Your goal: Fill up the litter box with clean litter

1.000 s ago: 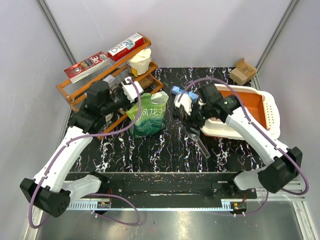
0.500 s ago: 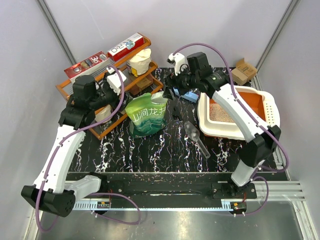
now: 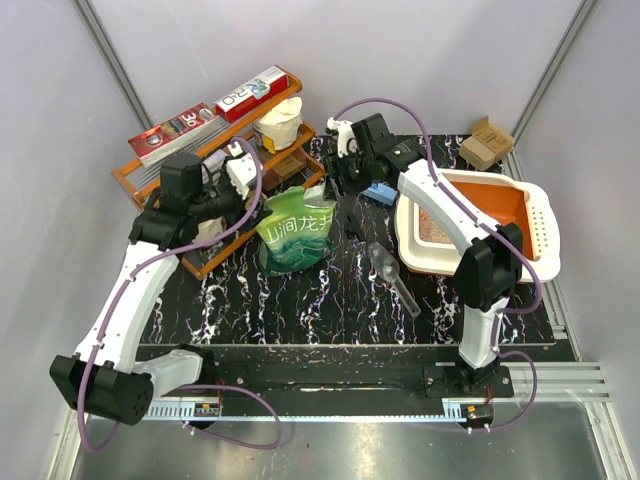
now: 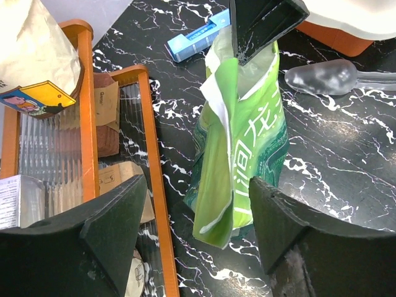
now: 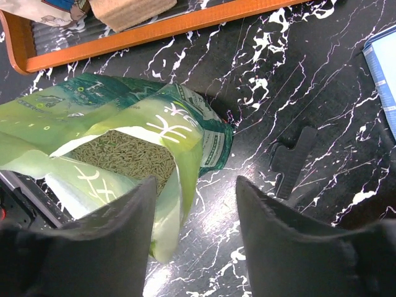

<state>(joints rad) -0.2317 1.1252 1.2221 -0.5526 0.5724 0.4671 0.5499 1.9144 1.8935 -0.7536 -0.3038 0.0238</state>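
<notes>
Currently, the left gripper [image 4: 197, 185] hovers just left of the green pouch [image 3: 295, 230], jaws wide apart and holding nothing. The right gripper [image 5: 195, 185] hangs over the pouch's open mouth, less widely spread and empty. Right of the pouch, the litter box [image 3: 425, 262] holds some clean litter [image 3: 432, 226]. Bare orange floor shows, so filling appears incomplete.

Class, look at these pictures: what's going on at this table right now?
Neither claw holds anything. The right claw hangs open over the mouth of the opened green pouch, and the left claw is open beside it, near the orange rack. The litter box holds some clean litter. A clear scoop lies on the table between pouch and box.
</notes>
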